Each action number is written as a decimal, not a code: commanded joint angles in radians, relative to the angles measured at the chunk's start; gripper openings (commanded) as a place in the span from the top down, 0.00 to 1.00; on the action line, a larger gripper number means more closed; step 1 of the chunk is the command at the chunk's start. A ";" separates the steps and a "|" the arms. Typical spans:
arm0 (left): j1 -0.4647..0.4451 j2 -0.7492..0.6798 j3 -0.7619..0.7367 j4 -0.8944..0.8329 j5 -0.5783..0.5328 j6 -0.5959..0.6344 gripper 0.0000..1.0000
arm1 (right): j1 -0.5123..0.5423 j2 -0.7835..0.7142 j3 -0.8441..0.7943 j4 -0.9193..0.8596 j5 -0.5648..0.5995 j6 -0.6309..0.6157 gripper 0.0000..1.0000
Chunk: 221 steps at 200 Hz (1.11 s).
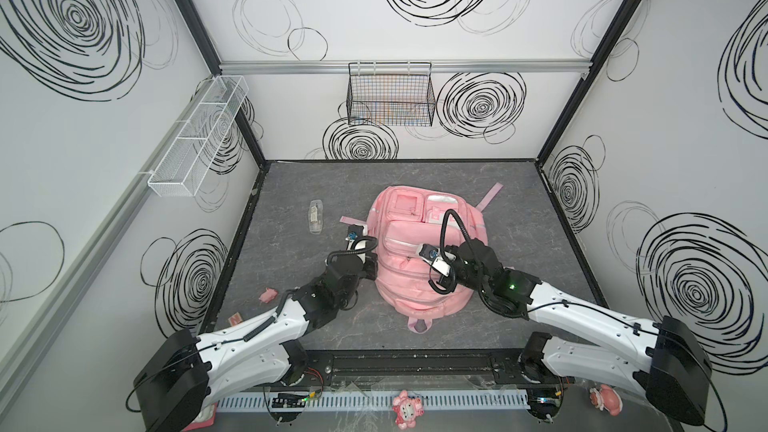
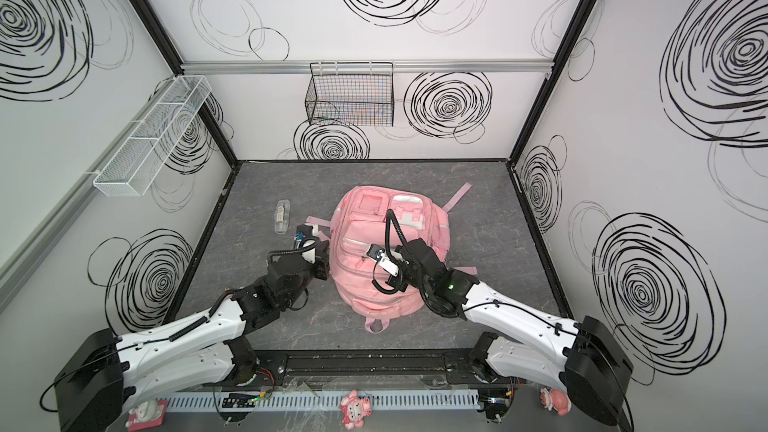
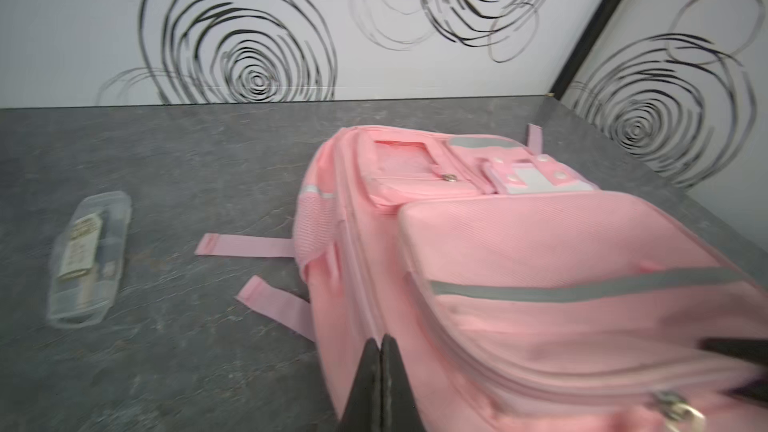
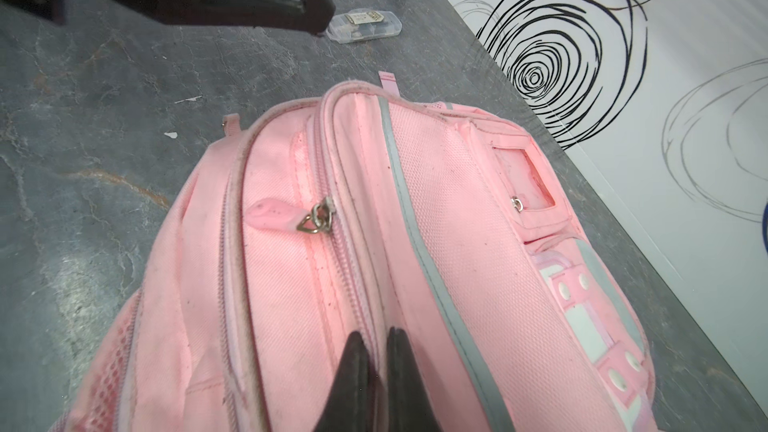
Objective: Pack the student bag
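bag (image 1: 407, 297): flat mid-table, loop near
left gripper (image 3: 380, 361): closed, at bag's left edge
right gripper (image 4: 376, 361): closed, pinching bag's zip seam
case (image 1: 316, 216): left of bag, apart

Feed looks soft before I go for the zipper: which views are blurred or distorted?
Left wrist view: motion-smeared, student bag and clear plastic case both soft. Right wrist view: sharp, zipper pull crisp. Both top views: sharp but with wide-angle stretch toward the edges; even light.
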 commanded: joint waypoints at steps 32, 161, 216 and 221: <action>0.103 -0.017 0.006 0.156 0.231 -0.068 1.00 | -0.008 -0.048 -0.007 0.031 -0.022 0.025 1.00; -0.174 0.102 0.177 -0.158 0.415 0.217 0.48 | -0.013 -0.027 0.005 0.065 -0.090 0.048 1.00; -0.187 0.171 0.208 -0.168 0.270 0.234 0.55 | -0.018 -0.066 -0.011 0.064 -0.101 0.058 1.00; -0.189 0.175 0.209 -0.168 0.262 0.235 0.57 | -0.017 -0.068 -0.010 0.064 -0.104 0.058 1.00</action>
